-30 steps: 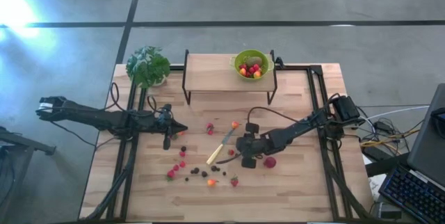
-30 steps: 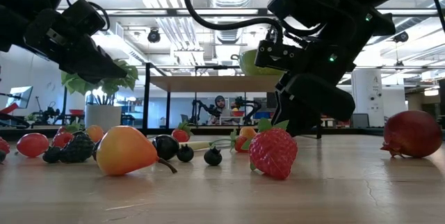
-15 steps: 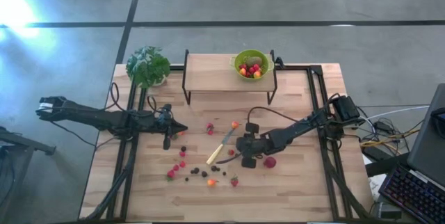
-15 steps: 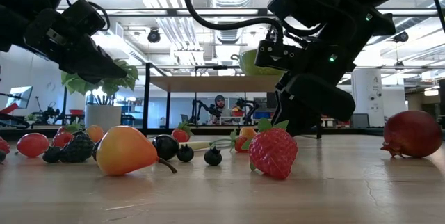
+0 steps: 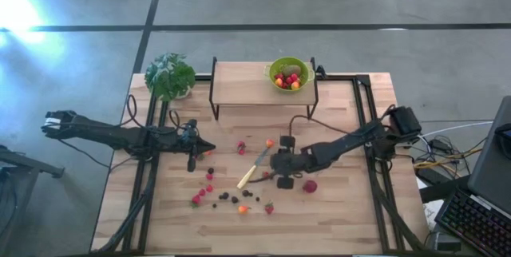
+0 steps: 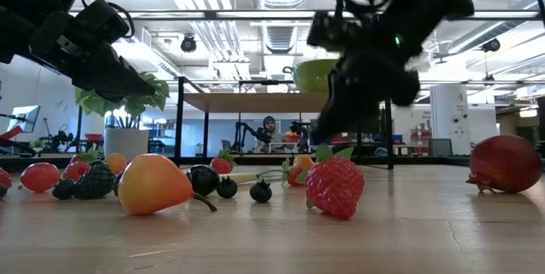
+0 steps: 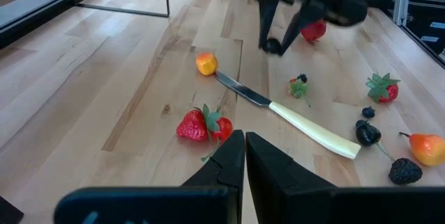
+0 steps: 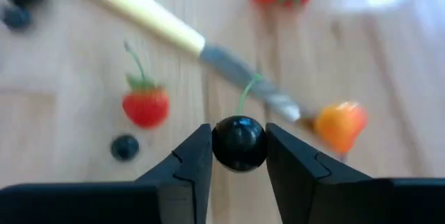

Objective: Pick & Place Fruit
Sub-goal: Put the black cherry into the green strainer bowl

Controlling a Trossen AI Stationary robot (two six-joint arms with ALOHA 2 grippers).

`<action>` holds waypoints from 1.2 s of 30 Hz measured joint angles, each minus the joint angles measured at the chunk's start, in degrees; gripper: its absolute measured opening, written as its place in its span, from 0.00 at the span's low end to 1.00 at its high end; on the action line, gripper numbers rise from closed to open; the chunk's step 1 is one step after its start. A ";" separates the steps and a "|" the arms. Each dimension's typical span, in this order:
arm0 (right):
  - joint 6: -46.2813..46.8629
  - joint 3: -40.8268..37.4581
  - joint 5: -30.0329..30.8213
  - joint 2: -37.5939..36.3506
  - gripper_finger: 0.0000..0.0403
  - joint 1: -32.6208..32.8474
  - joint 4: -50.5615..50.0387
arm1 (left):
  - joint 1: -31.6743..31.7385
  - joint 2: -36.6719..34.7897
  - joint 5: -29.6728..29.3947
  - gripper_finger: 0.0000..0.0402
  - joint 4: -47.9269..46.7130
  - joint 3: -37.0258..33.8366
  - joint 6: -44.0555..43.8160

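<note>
Small fruit pieces lie scattered on the wooden table [image 5: 343, 217]: red strawberries [image 5: 196, 199], dark berries [image 5: 223, 197], an orange-yellow piece [image 5: 243, 208] and a larger dark red fruit [image 5: 310, 186]. A green bowl [image 5: 289, 73] with fruit in it stands on a raised shelf. My right gripper [image 8: 238, 140] is above the table's middle, near the knife [image 5: 254, 169], shut on a dark round berry [image 8: 238, 142]. My left gripper [image 5: 209, 149] hovers shut over the table's left part, touching nothing. My right gripper pinches the dark round berry by its two sides [image 8: 217, 144], between its two fingers [image 8: 191, 161]. The fingers point down from above. The berry is lifted clear of the table, and its thin green stem [image 8: 245, 93] sticks out past the fingers.
A pale-handled knife [image 7: 306, 121] lies among the fruit at the table's middle. A leafy potted plant [image 5: 169, 75] stands at the far left corner. The black-legged shelf [image 5: 239, 81] spans the far middle. Bare wood lies along the near edge and on the right.
My right gripper has risen from the tabletop and shifted a little toward the far edge, carrying the dark berry up with it; it shows blurred in the low view. The other fruit has stayed in place.
</note>
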 joint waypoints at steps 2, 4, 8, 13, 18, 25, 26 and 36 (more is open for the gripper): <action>-0.77 0.40 -0.04 -2.05 0.29 -0.80 -0.99 | 0.00 0.00 0.01 0.05 -0.01 -0.01 0.00; -1.88 0.66 -0.01 -4.60 0.31 -1.71 -1.91 | 0.01 0.00 -0.01 0.05 0.03 0.01 0.00; -5.44 0.76 -0.05 -10.82 0.32 -4.01 -2.93 | 0.00 0.00 0.00 0.05 -0.16 0.00 -0.02; -8.47 0.78 -0.15 -19.20 0.28 -8.82 -3.07 | -0.01 0.00 0.01 0.05 -0.51 -0.01 0.00; -10.05 0.83 -0.20 -26.60 0.29 -14.46 -2.82 | 0.00 -0.02 0.01 0.05 -0.73 0.00 -0.01; -10.70 0.83 -0.20 -32.75 0.31 -22.30 -2.23 | -0.01 -0.02 0.01 0.05 -0.78 -0.01 0.00; -10.70 0.83 -0.20 -33.13 0.31 -23.39 -2.23 | 0.00 -0.02 0.01 0.05 -0.78 -0.01 -0.02; -10.93 0.71 -0.22 -31.56 0.31 -32.77 -2.34 | -0.01 -0.02 0.01 0.05 -0.78 0.00 0.00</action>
